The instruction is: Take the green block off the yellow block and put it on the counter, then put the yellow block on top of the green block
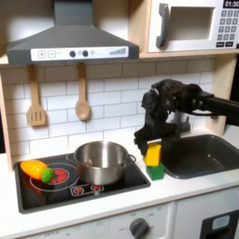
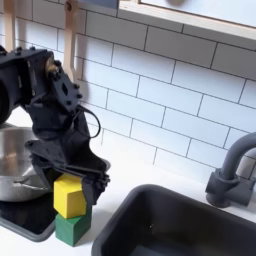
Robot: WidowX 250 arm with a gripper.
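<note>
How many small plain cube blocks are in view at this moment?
2. The yellow block sits stacked on the green block, on the counter between stovetop and sink, under the pincer. Others could be hidden behind the arm.

**Soft, even light; low-resolution feeds**

On my screens both exterior views are lit evenly and fairly brightly, with no hard glare. In the first exterior view the white tiles at centre read clean, while the range hood [image 1: 70, 37] at upper left casts a dim band beneath it. The steel pot [image 1: 101, 161] carries pale highlights on its rim. Everything is soft and pixelated; small edges smear.

In the second exterior view I see the black arm [image 2: 50, 100] lose detail in its own darkness. The sink [image 2: 190, 225] at lower right is murky, and the upper edge is blurred.
</note>
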